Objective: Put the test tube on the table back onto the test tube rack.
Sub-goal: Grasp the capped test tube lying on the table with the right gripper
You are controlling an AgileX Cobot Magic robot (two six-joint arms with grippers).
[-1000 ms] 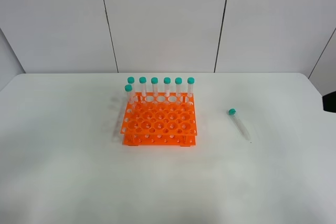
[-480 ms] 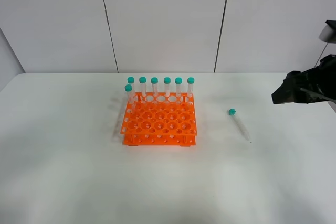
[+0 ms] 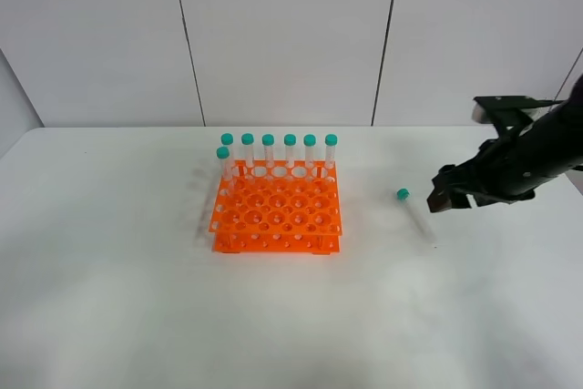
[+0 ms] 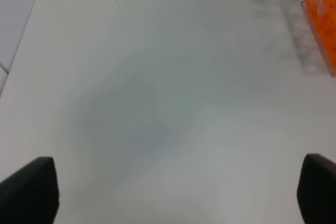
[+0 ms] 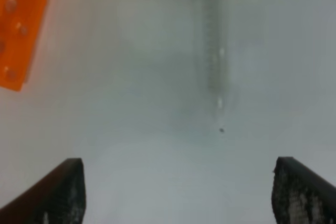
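A clear test tube (image 3: 415,216) with a teal cap lies flat on the white table (image 3: 109,298), right of the orange test tube rack (image 3: 277,214). The rack holds several capped tubes along its back and left side. My right gripper (image 3: 444,199) hovers just right of the lying tube, open and empty. In the right wrist view the tube (image 5: 212,51) lies ahead of and between the spread fingertips (image 5: 71,190). The left wrist view shows my left gripper (image 4: 181,190) open over bare table, with the rack's corner (image 4: 324,24) at the edge. The left arm is out of the exterior view.
A pale grey panelled wall (image 3: 282,34) stands behind the table. The rack's edge (image 5: 18,30) shows in the right wrist view.
My right arm has come in from the right edge and moved left and down, ending close beside the lying tube. The tube and rack have not moved.
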